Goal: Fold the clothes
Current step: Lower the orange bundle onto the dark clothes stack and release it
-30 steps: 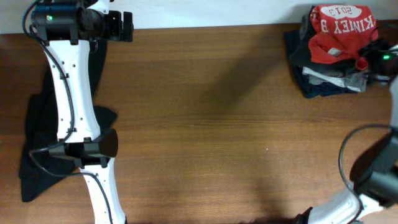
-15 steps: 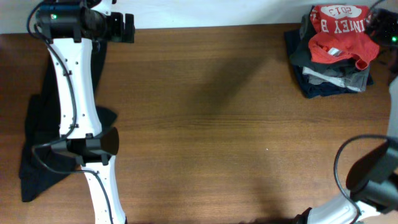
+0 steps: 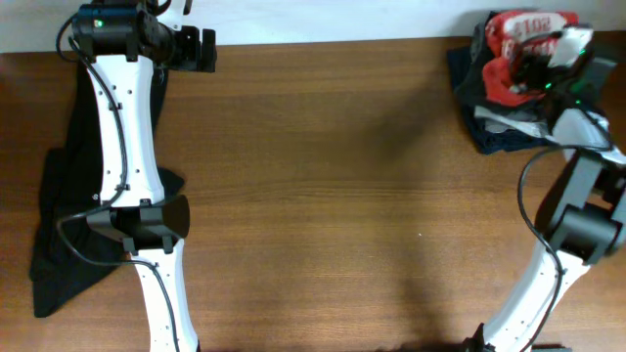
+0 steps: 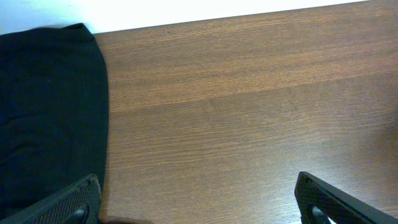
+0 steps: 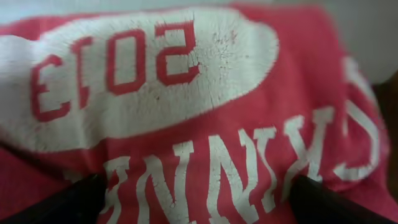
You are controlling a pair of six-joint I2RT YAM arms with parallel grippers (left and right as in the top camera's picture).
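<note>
The red-orange T-shirt (image 3: 511, 29) is lying crumpled on top of a folded stack of dark and grey clothes (image 3: 494, 132) at the far right corner of the wooden table (image 3: 342, 196), and its white printed patch is showing at the far edge of the pile. The right arm is reaching from the near right edge of the table up over that stack, and the right gripper (image 5: 196, 186) is hanging directly above the shirt. In the right wrist view the red fabric is filling almost the whole picture, with a white oval bearing "2013" and a row of white block letters beneath it. The two dark fingertips (image 5: 68, 202) are sitting at the lower corners of that view, spread wide apart, with the lettering lying between them. Nothing is pinched, and whether the tips are touching the cloth cannot be told. The left arm is stretching along the left side of the table toward the far edge, crossing over a long black garment (image 3: 54, 225) that is lying flat beneath it. The left gripper (image 4: 198, 186) is hovering over bare wood near the far left corner, its fingers spread wide and holding nothing. In the left wrist view the edge of the black garment is lying just beside the left finger, and the wood grain is running across the rest.
</note>
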